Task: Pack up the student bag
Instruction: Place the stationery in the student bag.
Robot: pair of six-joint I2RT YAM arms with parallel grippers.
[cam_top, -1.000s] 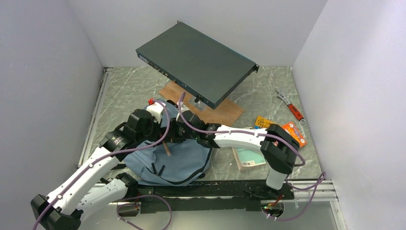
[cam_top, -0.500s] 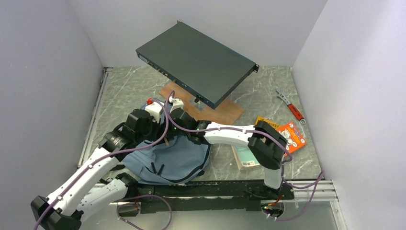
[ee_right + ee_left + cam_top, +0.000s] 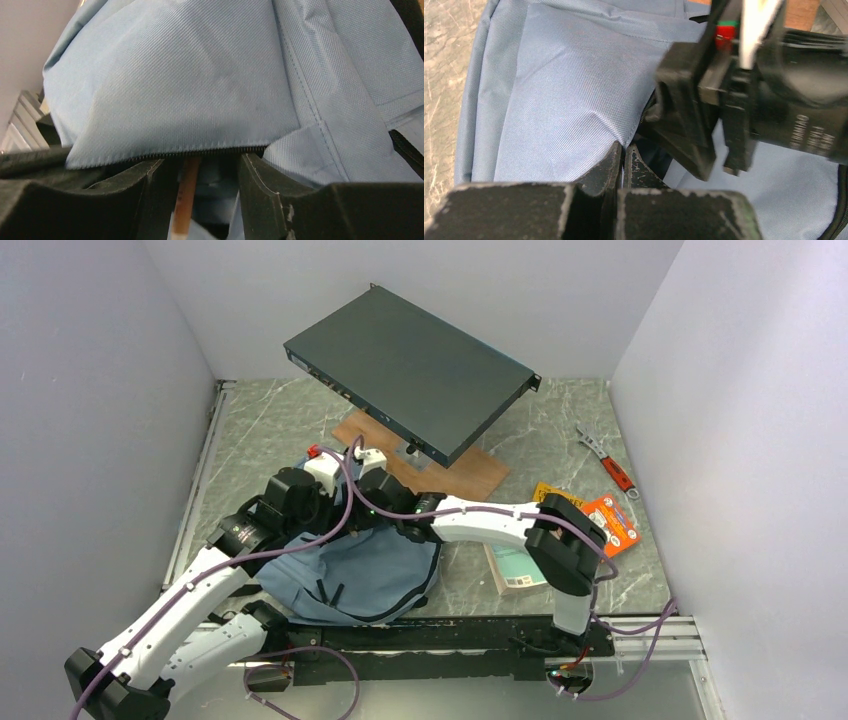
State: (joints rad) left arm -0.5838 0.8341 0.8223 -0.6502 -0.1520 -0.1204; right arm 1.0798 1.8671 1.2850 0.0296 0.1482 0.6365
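This student bag looks limp, best held where my left gripper pinches its zipper lip; right gripper gapes around a brown stick.

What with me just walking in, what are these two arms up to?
They are packing the student bag. The left gripper is shut on the fabric at the opening. The right gripper is open at the zipper edge, a thin wooden stick between its fingers. A teal book lies beside the bag.
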